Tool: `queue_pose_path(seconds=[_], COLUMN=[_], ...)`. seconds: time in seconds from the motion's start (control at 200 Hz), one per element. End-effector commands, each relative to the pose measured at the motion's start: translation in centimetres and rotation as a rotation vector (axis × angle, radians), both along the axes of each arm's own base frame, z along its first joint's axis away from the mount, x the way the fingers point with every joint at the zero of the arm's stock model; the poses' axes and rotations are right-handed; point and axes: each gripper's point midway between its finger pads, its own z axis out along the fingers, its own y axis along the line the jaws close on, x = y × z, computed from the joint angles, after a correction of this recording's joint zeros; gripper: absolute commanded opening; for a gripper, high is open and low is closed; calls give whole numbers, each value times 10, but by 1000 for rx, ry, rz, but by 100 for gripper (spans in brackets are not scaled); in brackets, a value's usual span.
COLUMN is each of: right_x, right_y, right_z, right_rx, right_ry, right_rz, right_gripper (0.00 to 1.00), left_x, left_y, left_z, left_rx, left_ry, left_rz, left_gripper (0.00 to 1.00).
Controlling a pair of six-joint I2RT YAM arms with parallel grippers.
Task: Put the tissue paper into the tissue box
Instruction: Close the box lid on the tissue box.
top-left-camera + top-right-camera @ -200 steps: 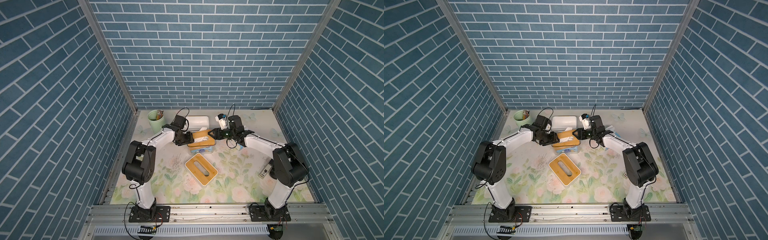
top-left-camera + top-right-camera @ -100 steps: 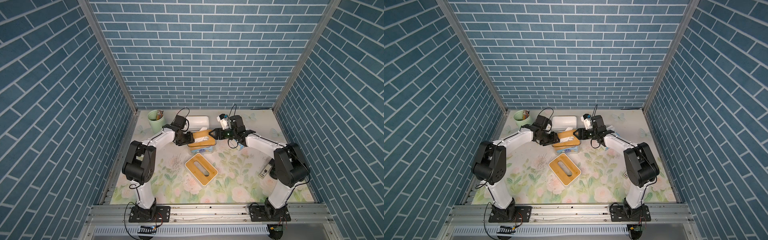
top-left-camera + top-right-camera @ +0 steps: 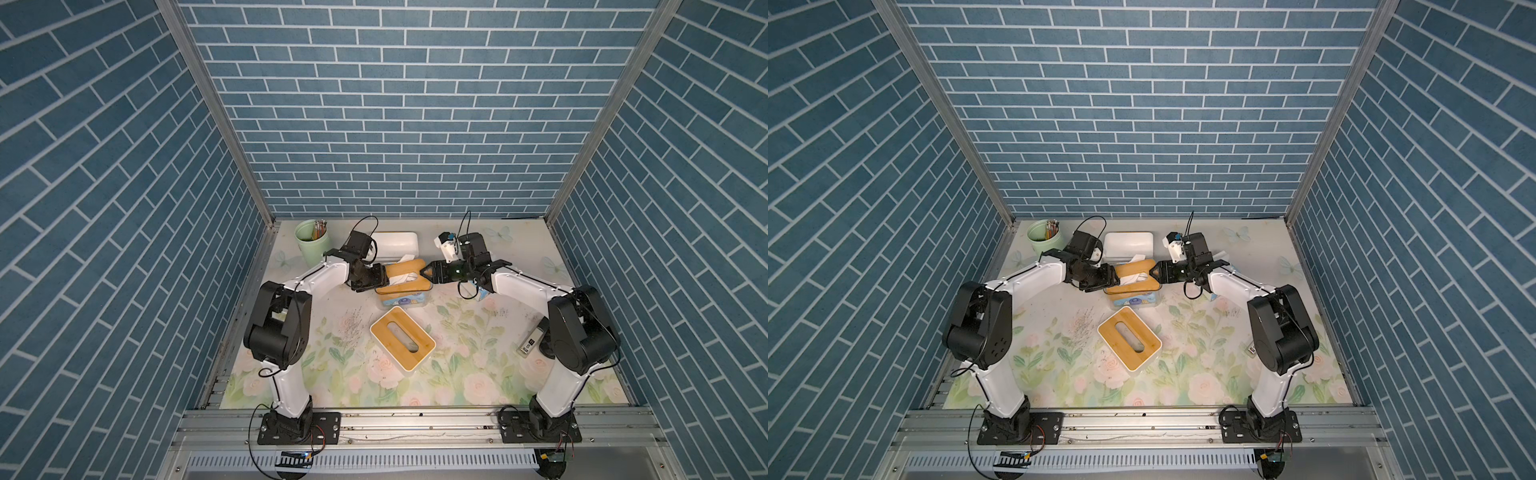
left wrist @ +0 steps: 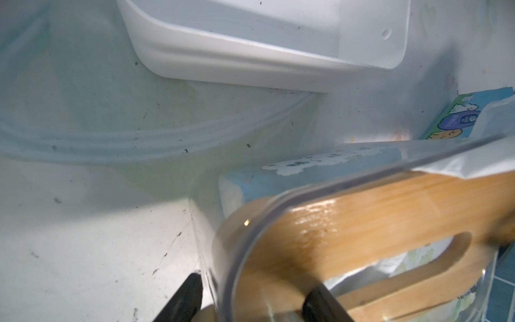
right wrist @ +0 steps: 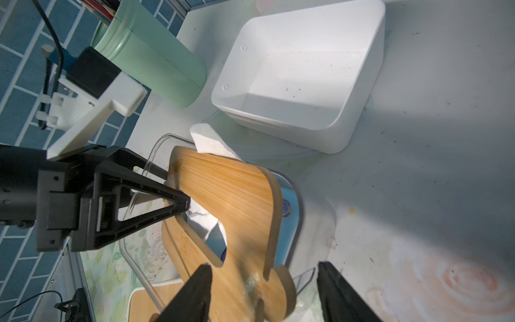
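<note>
Wooden lid (image 4: 376, 212) against clear box (image 4: 348, 179) — tray (image 4: 250, 61) beyond.

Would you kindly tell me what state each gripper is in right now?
Left gripper: fingers straddle the box rim and lid end; grip cannot be told.
Right gripper: open, straddling the lid's other end.

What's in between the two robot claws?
The bamboo lid, sitting tilted on the clear tissue box, with white tissue poking through its slot. Both top views show it.
</note>
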Motion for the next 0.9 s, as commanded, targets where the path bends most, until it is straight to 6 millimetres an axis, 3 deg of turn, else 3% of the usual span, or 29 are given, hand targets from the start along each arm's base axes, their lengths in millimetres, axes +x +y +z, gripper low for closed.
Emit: queue_pose_path(seconds=[0.0, 0.505, 0.895], right_x=[-5, -37, -42], right_y=[-5, 8, 8], right_z=[-5, -6, -7], right_rx=[-36, 64, 50], right_ry=[-6, 45, 40], right_rz=[18, 93, 87], right_gripper=[63, 63, 63], left_x=[-5, -8, -14], left_y=[3, 8, 5], left_z=[9, 22, 32], left_rx=[-22, -41, -151], left_ry=[4, 35, 87], left_rz=[-11, -1, 10], left_gripper=[55, 40, 38])
